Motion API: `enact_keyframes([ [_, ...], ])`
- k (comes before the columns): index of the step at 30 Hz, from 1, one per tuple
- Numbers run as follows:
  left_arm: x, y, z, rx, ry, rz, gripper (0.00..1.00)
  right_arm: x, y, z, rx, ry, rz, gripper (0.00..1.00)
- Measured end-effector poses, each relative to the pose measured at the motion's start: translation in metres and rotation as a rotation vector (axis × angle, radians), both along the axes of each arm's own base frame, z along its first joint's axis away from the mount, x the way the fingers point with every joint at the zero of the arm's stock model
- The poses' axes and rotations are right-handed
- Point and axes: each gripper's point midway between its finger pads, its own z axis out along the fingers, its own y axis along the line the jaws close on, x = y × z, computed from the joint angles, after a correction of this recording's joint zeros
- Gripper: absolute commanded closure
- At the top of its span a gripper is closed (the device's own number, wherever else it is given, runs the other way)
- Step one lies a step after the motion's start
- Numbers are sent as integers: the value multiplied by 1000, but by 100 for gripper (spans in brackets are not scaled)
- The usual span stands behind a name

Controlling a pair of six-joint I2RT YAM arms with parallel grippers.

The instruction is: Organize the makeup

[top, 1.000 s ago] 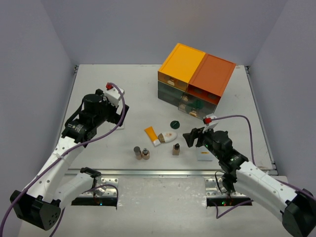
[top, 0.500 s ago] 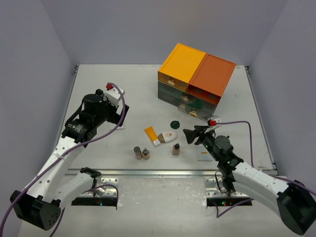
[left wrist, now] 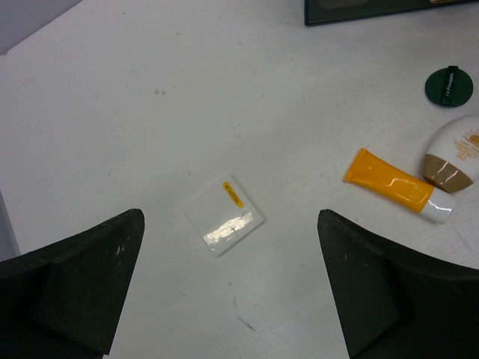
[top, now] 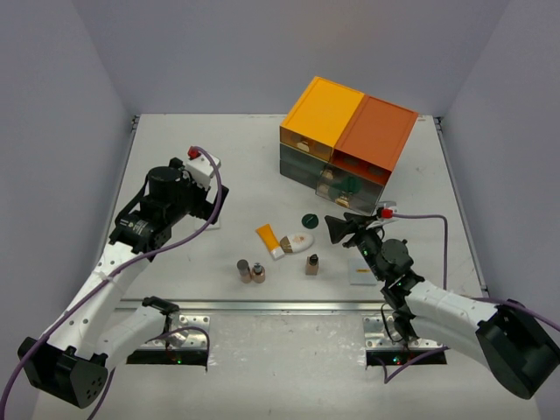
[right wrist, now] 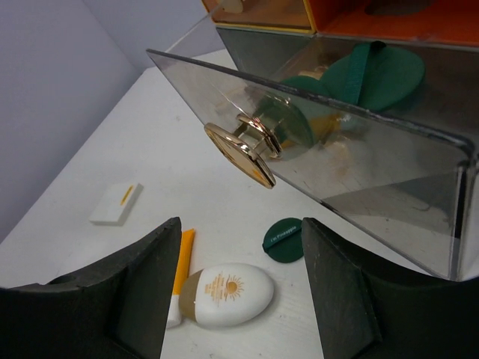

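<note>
- The left gripper hangs over the flat white square, jaws wide apart.
- The right gripper, jaws apart, faces the gold knob of the drawer chest at its 12 o'clock.
- The orange tube lies just beside the white oval piece, with a green disc at the oval's 1 o'clock.

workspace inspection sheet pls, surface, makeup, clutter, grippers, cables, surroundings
surface: white table, faint specks
job's things: orange tube, white oval piece, green disc, three brown bottles and flat sachet loose on the table; more green discs inside the drawer chest
clutter: nothing seen
grippers: left gripper open above the sachet; right gripper open, fingers facing the gold handle, not touching
cables: purple cable on each arm, clear of the makeup
surroundings: plain grey walls
</note>
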Motion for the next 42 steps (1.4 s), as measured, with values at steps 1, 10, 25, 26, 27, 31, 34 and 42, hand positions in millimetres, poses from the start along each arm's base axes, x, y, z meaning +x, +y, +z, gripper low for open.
enact_keyframes([
  [1, 0, 0, 0, 0, 1, 0, 0, 0, 0, 3, 6, -8, 0, 35],
  [10, 6, -8, -7, 2, 55, -34, 0, 3, -5, 12, 28, -35, -33, 36],
  [25, 7, -12, -7, 3, 62, -55, 4, -1, -7, -26, -53, 86, -31, 37],
  [26, 7, -13, -7, 1, 61, -63, 5, -1, -7, -27, -58, 92, -30, 37],
  [27, 7, -18, -7, -7, 65, -83, 5, -2, -8, -28, -59, 94, -30, 37],
  [31, 9, -54, -22, -30, 110, -207, 7, -5, -9, -24, -58, 91, -29, 37],
  [34, 27, -91, -38, -61, 182, -296, 12, -8, -11, -21, -56, 89, -29, 38],
  [42, 73, -149, -117, -171, 412, -336, 14, -12, -14, -28, -77, 115, -25, 38],
])
